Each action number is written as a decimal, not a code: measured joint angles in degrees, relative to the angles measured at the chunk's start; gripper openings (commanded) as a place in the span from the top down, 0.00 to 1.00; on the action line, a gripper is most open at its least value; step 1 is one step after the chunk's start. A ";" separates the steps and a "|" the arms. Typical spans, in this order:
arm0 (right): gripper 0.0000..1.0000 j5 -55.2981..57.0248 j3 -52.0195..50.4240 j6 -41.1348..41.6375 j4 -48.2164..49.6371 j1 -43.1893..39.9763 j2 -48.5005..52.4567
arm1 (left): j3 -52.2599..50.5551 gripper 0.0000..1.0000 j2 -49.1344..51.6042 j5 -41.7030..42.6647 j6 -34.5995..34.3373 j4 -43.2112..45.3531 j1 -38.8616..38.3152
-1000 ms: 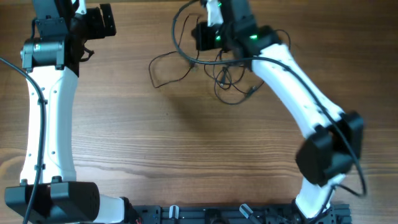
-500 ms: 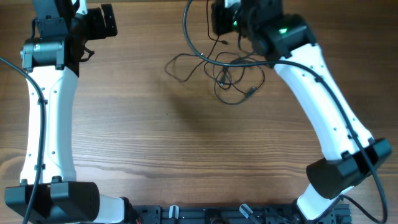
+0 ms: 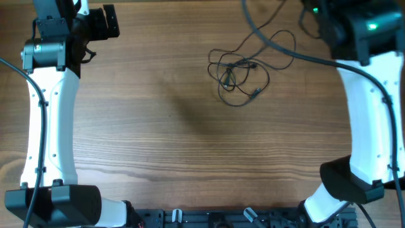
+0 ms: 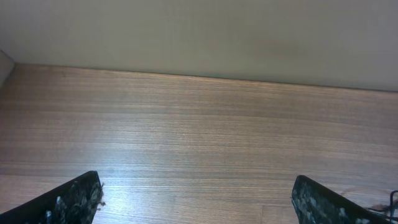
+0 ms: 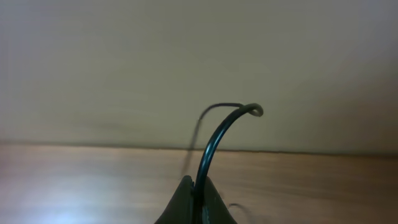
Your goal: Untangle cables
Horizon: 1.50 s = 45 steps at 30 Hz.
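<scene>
The cables point(image 3: 239, 75) lie as a loose tangle of thin black cords on the wooden table, right of centre at the far side. One strand point(image 3: 288, 39) loops up toward the right arm point(image 3: 357, 28) at the top right corner. In the right wrist view my right gripper point(image 5: 198, 185) is shut on a black cable point(image 5: 214, 140). The cable arcs up out of the jaws then bends over and runs back down. My left gripper point(image 4: 198, 205) hangs open over bare wood at the far left, with nothing between its fingers point(image 4: 78, 199).
A thicker black lead point(image 3: 266, 39) wired to the right arm sweeps over the tangle's upper right. The left arm point(image 3: 50, 107) stretches along the left side of the table. A pale wall borders the table's far edge point(image 4: 205, 76).
The right arm has swung right and toward the far corner with its cable. The tangle's left loop has been dragged rightward and bunched up. The left arm has not moved.
</scene>
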 measured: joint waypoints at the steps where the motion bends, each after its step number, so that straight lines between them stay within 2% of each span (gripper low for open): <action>1: 0.96 1.66 1.09 0.00 -0.72 -0.33 0.00 | 0.00 0.00 0.00 0.02 0.00 0.00 0.00; 12: 0.96 10.95 10.32 -0.85 -4.44 -7.08 -1.46 | 0.00 0.00 0.00 0.02 0.00 -0.15 0.00; 24: 0.96 12.35 11.17 -0.22 -6.21 -23.39 -9.11 | 0.00 0.00 0.00 0.00 0.00 -0.17 0.00; 34: 0.96 11.39 -2.16 2.78 -3.28 -31.85 -7.28 | 0.00 0.00 0.00 0.02 -0.15 -0.15 0.00; 45: 0.96 9.01 -3.34 4.92 0.20 -33.07 4.50 | 0.00 0.00 0.00 0.00 -0.13 -0.13 0.00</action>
